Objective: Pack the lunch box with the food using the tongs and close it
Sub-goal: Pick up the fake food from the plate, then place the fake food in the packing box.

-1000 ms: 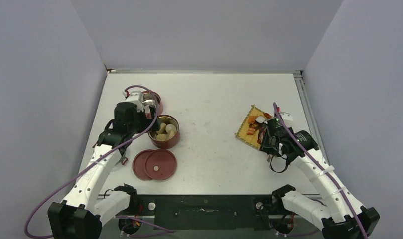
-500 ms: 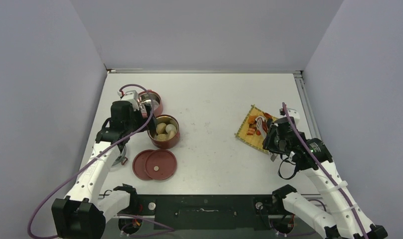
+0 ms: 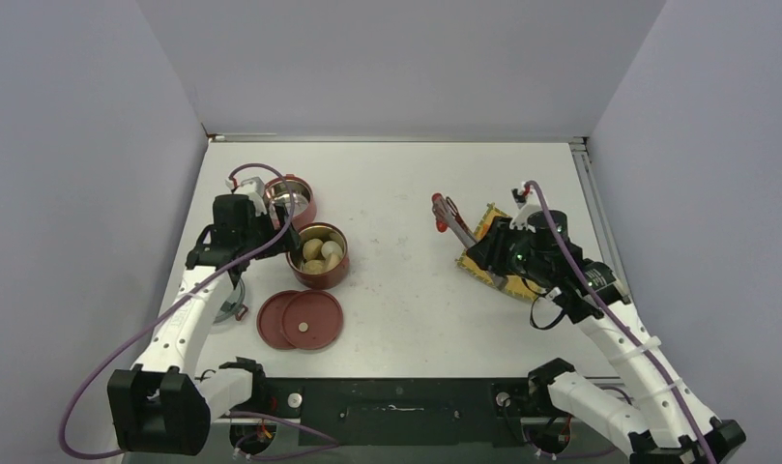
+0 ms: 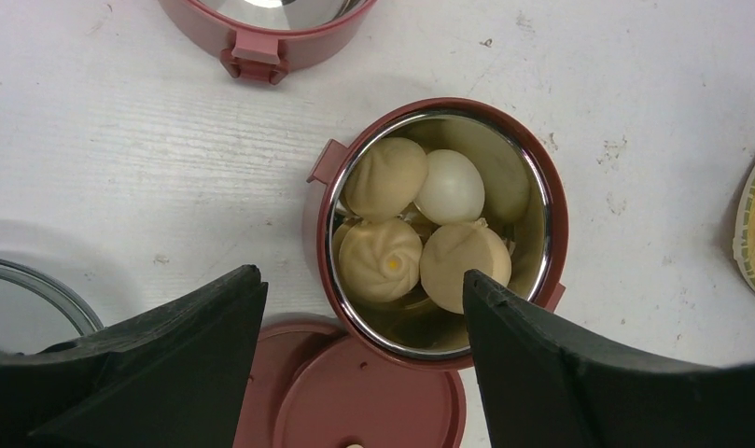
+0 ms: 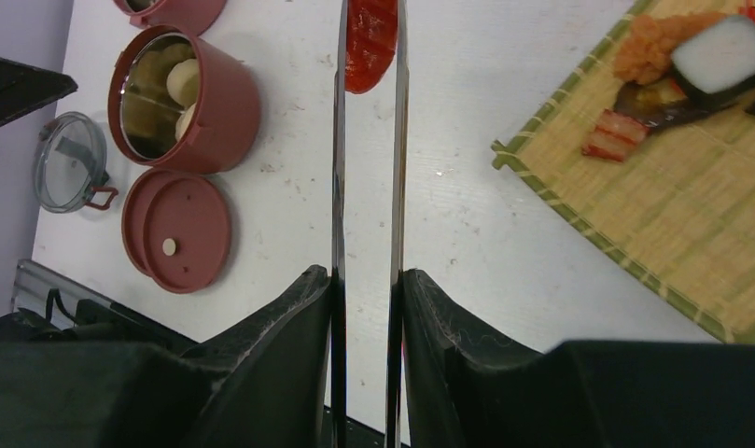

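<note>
Right gripper (image 5: 367, 280) is clamped on the tongs (image 5: 340, 140), and I see a red sausage piece (image 5: 367, 37) pinched at their tips, over the table (image 5: 504, 112) between the yellow mat (image 5: 653, 224) and the lunch box bowl (image 3: 321, 277) of cream balls (image 4: 381, 261). Left gripper (image 4: 355, 280) hangs wide apart above that bowl, gripping nothing. Two lids (image 3: 312, 319) lie just beside it.

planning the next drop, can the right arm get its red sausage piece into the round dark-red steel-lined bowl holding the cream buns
Probably yes: the bowl is uncovered and bare table lies between it and the right gripper, though the open left gripper hovers close by.
</note>
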Robot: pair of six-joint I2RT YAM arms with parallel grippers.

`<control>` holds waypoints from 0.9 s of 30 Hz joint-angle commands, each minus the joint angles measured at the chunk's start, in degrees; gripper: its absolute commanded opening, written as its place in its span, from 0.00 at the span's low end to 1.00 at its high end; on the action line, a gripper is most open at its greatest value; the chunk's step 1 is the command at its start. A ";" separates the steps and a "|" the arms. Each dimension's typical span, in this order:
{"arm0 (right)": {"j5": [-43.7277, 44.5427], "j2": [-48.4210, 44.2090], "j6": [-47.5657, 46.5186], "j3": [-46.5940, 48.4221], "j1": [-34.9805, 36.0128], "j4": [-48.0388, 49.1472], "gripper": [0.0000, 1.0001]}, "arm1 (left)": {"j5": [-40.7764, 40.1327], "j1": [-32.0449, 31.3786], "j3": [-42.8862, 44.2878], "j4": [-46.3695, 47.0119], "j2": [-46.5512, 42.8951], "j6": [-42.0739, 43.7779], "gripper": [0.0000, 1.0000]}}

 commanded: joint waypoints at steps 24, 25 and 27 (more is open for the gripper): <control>-1.31 32.56 -10.01 12.06 25.81 30.63 0.05 | 1.16 0.58 2.49 -1.29 8.02 2.04 0.48; -1.29 33.36 -10.45 12.62 26.00 30.33 0.05 | 1.35 0.58 2.51 -1.32 8.19 2.04 0.46; -0.70 34.77 -11.33 13.67 26.53 29.48 0.05 | 1.51 0.51 2.60 -1.36 8.54 2.04 0.42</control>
